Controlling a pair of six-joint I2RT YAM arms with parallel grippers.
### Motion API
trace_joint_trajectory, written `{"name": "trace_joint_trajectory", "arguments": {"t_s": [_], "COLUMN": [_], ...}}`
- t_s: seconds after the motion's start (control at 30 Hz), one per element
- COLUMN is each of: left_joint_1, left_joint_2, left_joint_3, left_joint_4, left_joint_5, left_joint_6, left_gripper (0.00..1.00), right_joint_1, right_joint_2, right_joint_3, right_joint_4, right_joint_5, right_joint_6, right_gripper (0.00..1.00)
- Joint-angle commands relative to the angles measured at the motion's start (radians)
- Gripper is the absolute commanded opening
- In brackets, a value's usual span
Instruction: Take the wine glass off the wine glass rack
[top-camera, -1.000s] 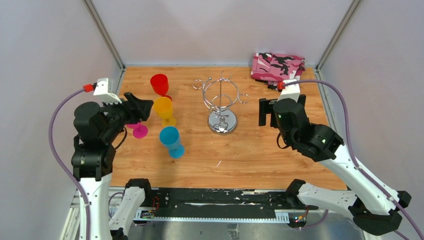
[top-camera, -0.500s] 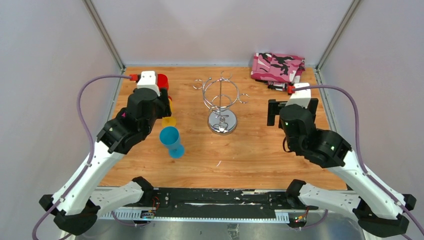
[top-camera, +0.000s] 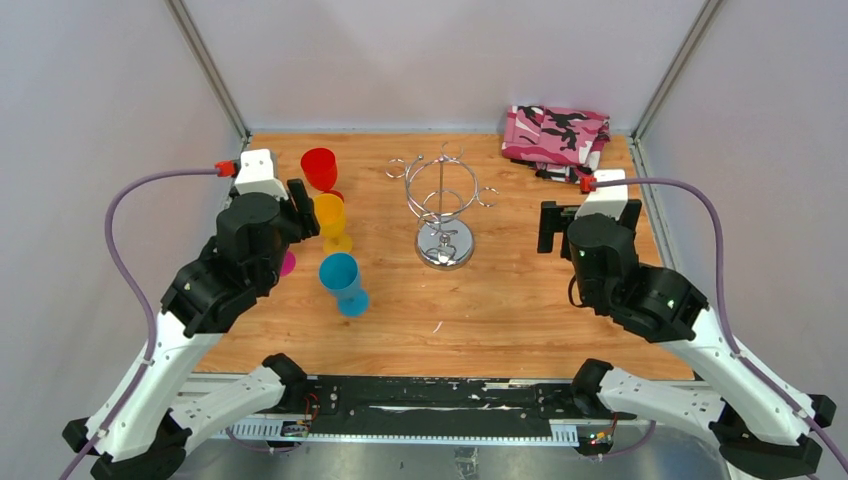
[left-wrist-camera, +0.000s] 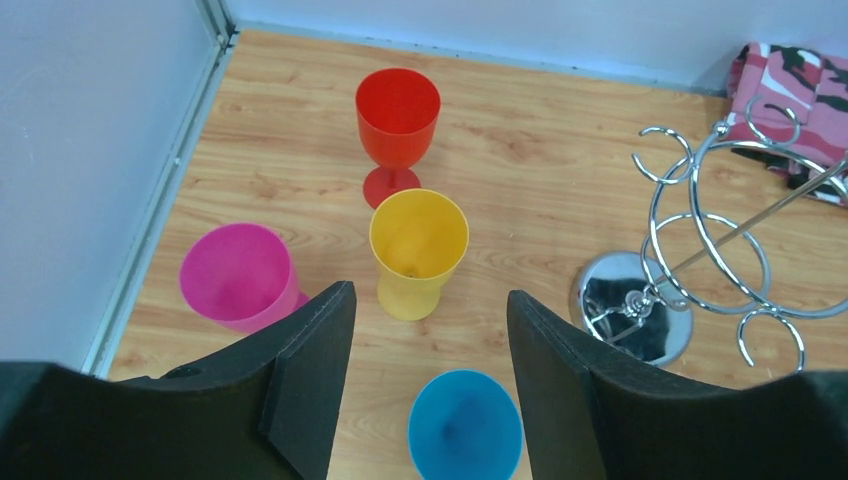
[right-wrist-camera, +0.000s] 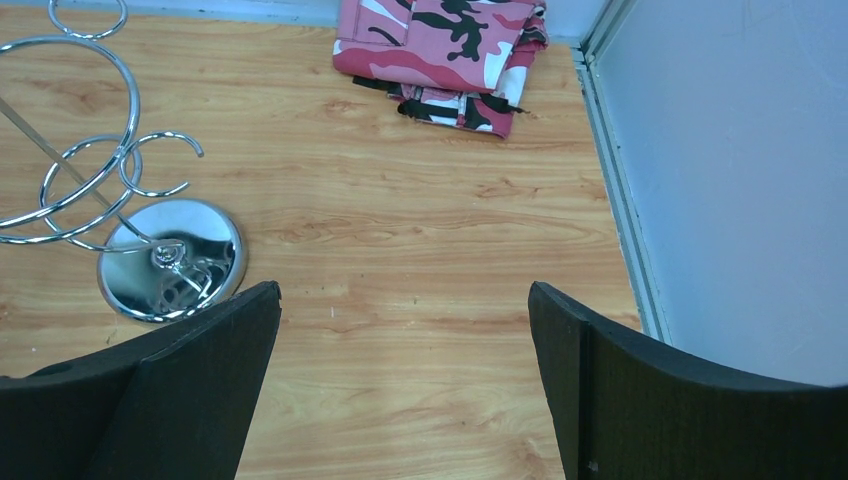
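Your rack (top-camera: 445, 243) stands mid-table, nearer the far edge, and none of its hooks carries a glass. Four glasses stand upright on the table (top-camera: 520, 300) toward the left edge: red (left-wrist-camera: 398, 115) farthest back, yellow (left-wrist-camera: 418, 245) in front of it, blue (left-wrist-camera: 465, 435) nearest you, and pink (left-wrist-camera: 238, 275) closest to the left edge. So the lifting-off looks done, though you cannot tell from here which glass came off the rack.

The left jaws are open and hold nothing. They hover above the glasses, with yellow showing in the gap between the fingers and pink just beside the left finger. The right jaws are spread wide and empty over the right side of the table, well apart from the rack.

The step in hand looks like clearing the left arm. Leave those jaws open and go up first, then back toward the near edge. Do not sweep sideways, because these look like light, narrow-footed goblets that would tip at a nudge, blue most exposed.

The rack is bright chrome wire with a mirror-like disc base, a thin central post, a ring and curled hook ends. A pink camouflage cloth (top-camera: 555, 133) lies in the far right corner.
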Motion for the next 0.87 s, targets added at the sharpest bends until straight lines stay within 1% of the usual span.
{"name": "trace_joint_trajectory", "arguments": {"t_s": [0.0,0.53,0.73,0.83], "left_joint_1": [-0.009,-0.008,-0.009,-0.008], "left_joint_2": [0.018,0.0,-0.005,-0.007], "left_joint_3": [-0.003,-0.015,-0.015,-0.015], "left_joint_4": [-0.01,-0.013,-0.015,-0.019], "left_joint_5": [-0.022,-0.06,-0.066,-0.073], "left_joint_6": [-0.01,0.0,0.0,0.0], "left_gripper": [0.63,0.66,0.66,0.66], "right_joint_1": [0.013,0.014,0.014,0.014], "right_joint_2": [-0.031,-0.066,-0.012,-0.022], "right_joint_3": [-0.015,-0.035,-0.017,-0.018], "right_joint_4": [0.011,0.025,-0.024,-0.02], "right_joint_5": [0.015,0.01,0.085,0.067], "right_joint_6": [-0.011,-0.027,-0.017,-0.008], "right_gripper": [0.99,0.99,1.0,1.0]}}
